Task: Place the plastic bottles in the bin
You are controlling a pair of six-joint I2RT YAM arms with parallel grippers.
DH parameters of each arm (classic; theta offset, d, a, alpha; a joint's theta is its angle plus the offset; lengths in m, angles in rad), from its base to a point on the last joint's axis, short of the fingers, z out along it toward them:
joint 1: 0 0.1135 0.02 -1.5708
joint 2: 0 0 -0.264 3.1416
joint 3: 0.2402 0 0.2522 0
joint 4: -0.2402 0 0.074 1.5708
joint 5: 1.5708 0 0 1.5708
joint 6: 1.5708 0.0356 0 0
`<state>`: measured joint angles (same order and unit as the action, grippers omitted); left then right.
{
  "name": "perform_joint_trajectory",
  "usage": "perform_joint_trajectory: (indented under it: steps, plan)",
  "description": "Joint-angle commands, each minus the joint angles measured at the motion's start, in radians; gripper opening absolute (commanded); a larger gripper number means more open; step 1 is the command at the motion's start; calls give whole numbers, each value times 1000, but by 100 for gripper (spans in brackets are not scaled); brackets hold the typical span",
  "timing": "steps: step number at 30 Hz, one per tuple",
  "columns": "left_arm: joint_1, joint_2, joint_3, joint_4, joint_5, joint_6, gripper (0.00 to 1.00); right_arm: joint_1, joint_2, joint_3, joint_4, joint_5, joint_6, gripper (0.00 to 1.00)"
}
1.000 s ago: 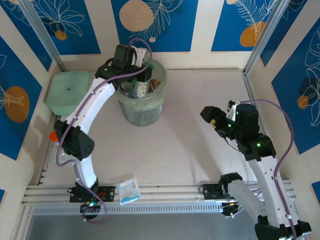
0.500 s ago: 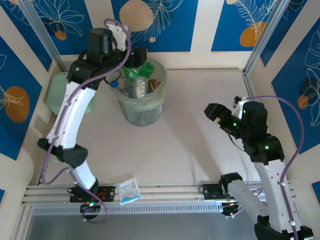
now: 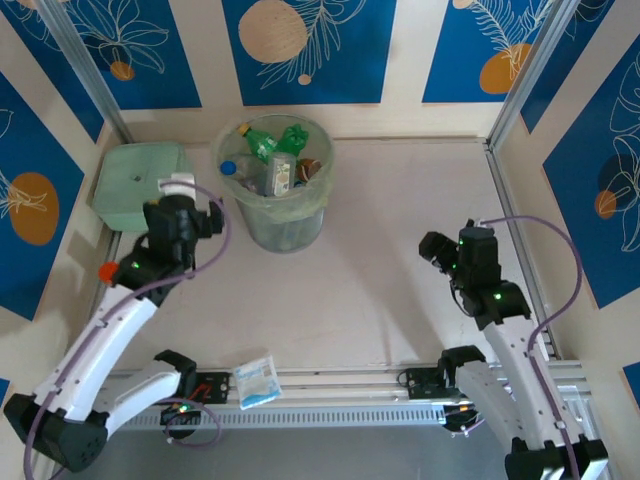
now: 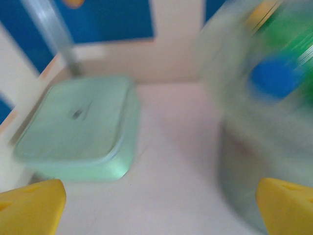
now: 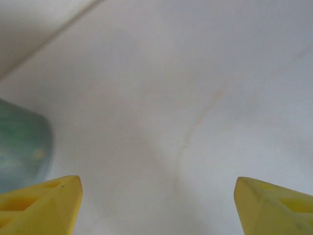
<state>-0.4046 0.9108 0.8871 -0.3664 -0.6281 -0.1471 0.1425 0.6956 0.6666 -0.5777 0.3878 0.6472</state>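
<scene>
Left claw (image 3: 204, 217): wide open with nothing between the yellow tips. In its own camera (image 4: 156, 205) the tips sit at the two bottom corners.
Right claw (image 3: 436, 247): also spread wide and empty, hanging over bare desk (image 3: 380, 280). Its own camera (image 5: 156, 205) shows only pale surface between the tips.
Bin from the left claw: the bin (image 3: 285, 225) stands just ahead and to the right of it, near but not touching. Its blurred green wall (image 4: 244, 161) takes up the right side of that wrist view.
Bin from the right claw: well off to its left across the desk, with only a sliver of the wall (image 5: 19, 142) at the edge of that wrist view.
Nearer arm: the left, clearly.
Bottles: every one of the bottles (image 3: 272, 158) I can make out is inside the bin, packed up to about the rim.
Long axis: they stand or lean at mixed angles. The bin itself is upright with its mouth facing up.
Look: crumpled thin plastic, green ones at the back, a blue cap towards the left claw's side, and a clear one with a label in the middle.
Box: the square lidded box (image 3: 135, 180) sits ahead and to the left of the left claw (image 4: 78, 132). It is not my target.
Sachet: the flat packet (image 3: 257, 381) lies behind the left claw near the rail and is not a bottle.
Doubt: a small orange-red spot (image 3: 105, 270) shows beside the left arm. I cannot tell whether it is a cap on the desk or part of the arm.
My read: the task looks nearly or fully done, and I would check that spot before parking.
</scene>
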Motion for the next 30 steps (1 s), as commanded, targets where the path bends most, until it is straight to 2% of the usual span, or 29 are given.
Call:
perform_joint_trajectory:
  steps: [1,3,6,10,13,15,16,20,26,28,29,30]
  plan:
    - [42,-71,-248,302,-244,45,99,-3,47,-50,205,163,-66,81]
    - [76,-99,-350,399,-264,37,99,2,118,-70,261,250,-92,81]
    - [121,-58,-376,390,-251,21,99,9,194,-124,410,355,-157,82]
    - [167,48,-415,507,-173,30,99,14,267,-226,643,419,-262,82]
    - [185,138,-446,634,-109,40,99,14,348,-295,831,420,-333,82]
    - [190,209,-477,755,-86,61,99,5,417,-338,984,382,-378,82]
    - [193,240,-486,799,-77,61,99,2,435,-327,984,365,-388,81]
    - [201,383,-529,1017,-49,53,99,-41,519,-327,1146,159,-434,80]
    - [217,583,-538,1336,-32,153,99,-65,733,-304,1415,-48,-543,82]
    - [220,569,-495,1214,40,142,99,-76,850,-316,1562,-113,-558,84]
    - [224,592,-478,1216,64,160,99,-76,851,-303,1537,-116,-559,85]
    - [225,607,-462,1209,96,175,99,-99,813,-275,1411,-151,-543,85]
